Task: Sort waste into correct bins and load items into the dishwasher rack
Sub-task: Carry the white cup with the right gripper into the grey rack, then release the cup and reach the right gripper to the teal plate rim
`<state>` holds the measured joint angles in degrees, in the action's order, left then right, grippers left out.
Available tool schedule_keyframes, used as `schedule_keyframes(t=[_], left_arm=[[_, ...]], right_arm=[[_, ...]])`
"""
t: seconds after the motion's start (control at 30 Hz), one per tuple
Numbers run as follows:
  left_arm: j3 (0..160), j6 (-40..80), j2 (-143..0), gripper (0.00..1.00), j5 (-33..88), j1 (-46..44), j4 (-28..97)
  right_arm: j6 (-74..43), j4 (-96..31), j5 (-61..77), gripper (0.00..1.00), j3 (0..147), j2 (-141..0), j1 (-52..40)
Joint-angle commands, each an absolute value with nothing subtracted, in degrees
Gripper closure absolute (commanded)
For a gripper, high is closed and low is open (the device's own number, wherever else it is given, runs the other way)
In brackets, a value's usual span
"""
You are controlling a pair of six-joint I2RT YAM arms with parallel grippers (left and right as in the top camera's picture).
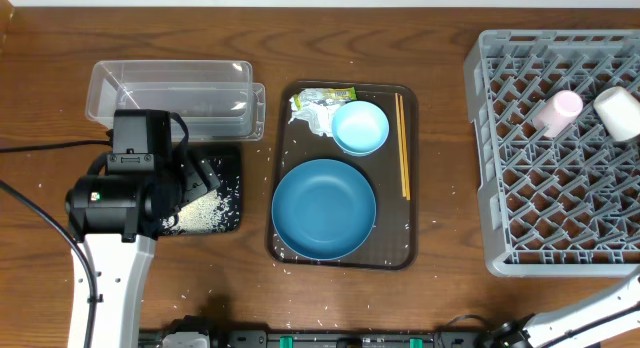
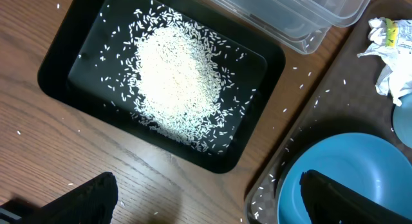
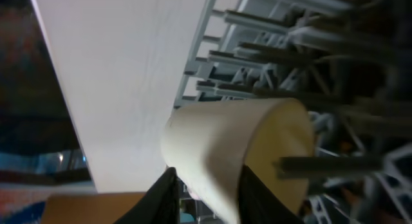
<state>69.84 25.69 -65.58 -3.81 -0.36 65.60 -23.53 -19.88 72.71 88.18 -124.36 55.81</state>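
The wooden counter [image 1: 440,48] fills the overhead view. The grey dishwasher rack [image 1: 520,208] takes up the right side of the frame. Near its upper right the pink cup [image 1: 556,110] and the white cup [image 1: 617,113] lie tilted among the pegs, close together.

The brown serving tray [image 1: 388,228] sits at the centre. The large blue dish [image 1: 323,208] covers its lower half, and the small light-blue bowl [image 1: 359,127] sits above it, just apart from the dish.

The clear tub [image 1: 175,93] is at the upper left. Right below it is the black tray [image 2: 64,63], partly hidden overhead by the left arm [image 1: 120,198].

White rice [image 2: 174,76] is heaped in the middle of the black tray. Stray grains lie on the counter around it and along the serving tray's lower edge.

On the serving tray, the crumpled tissue [image 1: 312,116] lies at the upper left, touching the bowl's left side. The green-yellow wrapper [image 1: 335,93] lies just above the tissue. The chopsticks [image 1: 402,148] lie side by side along the tray's right edge.

In the left wrist view, the left fingers [image 2: 90,198] are spread wide at the bottom of the frame and hold nothing. They hang over bare counter and the rim of the blue dish.

The right wrist view is dim and very close. The right fingers [image 3: 164,198] stand on either side of the white cup's lower edge against the rack's pegs. I cannot tell whether they press on it or only flank it.
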Motion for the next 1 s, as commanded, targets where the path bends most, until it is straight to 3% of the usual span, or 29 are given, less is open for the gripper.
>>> schedule_keyframes(t=[0.0,0.2,0.3,0.53,0.63,0.73,0.87,0.97], left_arm=[[70.30,25.61,-65.58,0.07,-4.12,-0.01,65.73],[70.30,25.61,-65.58,0.07,-4.14,-0.01,65.73],[70.30,25.61,-65.58,0.07,-4.14,-0.01,65.76],[70.30,25.61,-65.58,0.07,-4.14,-0.01,65.73],[70.30,25.61,-65.58,0.07,-4.14,-0.01,65.76],[70.30,25.61,-65.58,0.07,-4.12,-0.01,65.76],[70.30,25.61,-65.58,0.07,-4.14,-0.01,65.73],[70.30,25.61,-65.58,0.07,-4.14,-0.01,65.73]], right_arm=[[-23.33,-21.67,71.31,0.69,87.85,-117.89,57.25],[-25.21,-28.86,59.94,0.64,87.85,-108.27,58.17],[-25.47,-29.71,57.06,0.52,87.85,-103.13,57.82],[-25.69,-32.21,58.30,0.37,87.85,-93.65,53.39],[-25.69,-34.35,63.00,0.17,87.85,-90.28,48.82],[-25.21,-38.72,64.99,0.20,87.85,-88.07,41.89],[-14.57,-44.93,62.92,0.20,87.85,-87.35,28.32],[-12.56,-52.21,47.86,0.20,87.83,-87.50,16.45]])
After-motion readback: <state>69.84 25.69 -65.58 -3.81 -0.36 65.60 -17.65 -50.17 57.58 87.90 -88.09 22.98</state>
